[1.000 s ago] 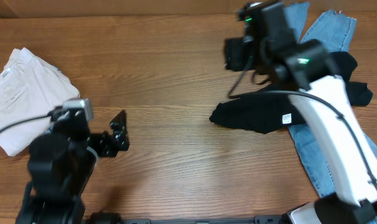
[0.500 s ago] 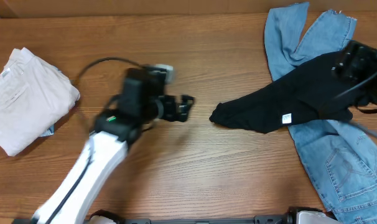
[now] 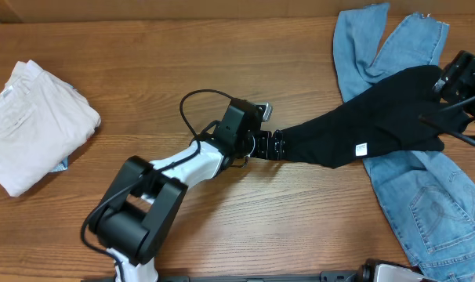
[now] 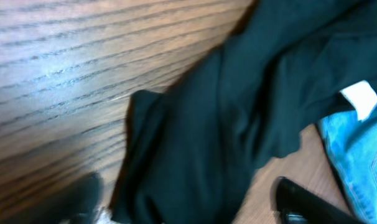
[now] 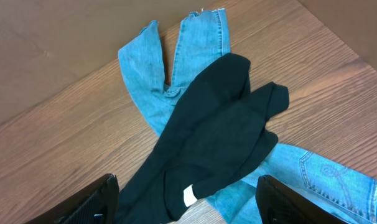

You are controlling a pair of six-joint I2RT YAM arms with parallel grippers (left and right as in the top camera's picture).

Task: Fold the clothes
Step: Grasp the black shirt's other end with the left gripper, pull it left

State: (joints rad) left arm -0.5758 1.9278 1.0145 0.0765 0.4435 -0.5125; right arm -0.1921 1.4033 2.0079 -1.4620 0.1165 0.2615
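Left fingers (image 3: pixel 275 146) stand spread wide, the near end of the one black garment (image 3: pixel 378 117) lying loose between them. Right fingers (image 3: pixel 457 77), also spread and empty, hover above its far end, which drapes over the one pair of jeans (image 3: pixel 426 204); one white bundle (image 3: pixel 34 110) lies well apart.

Bare bench (image 3: pixel 143 63) runs wide along the far edge, and again by the near edge between the left arm (image 3: pixel 183 168) and the jeans (image 3: pixel 418 211). A white cloth bundle (image 3: pixel 38 125) blocks the left edge. The jeans fill the far right corner and the right edge (the black garment (image 3: pixel 378 125) lies across them, reaching mid-bench). The left pincer (image 3: pixel 274 146) sits at the garment's tip.
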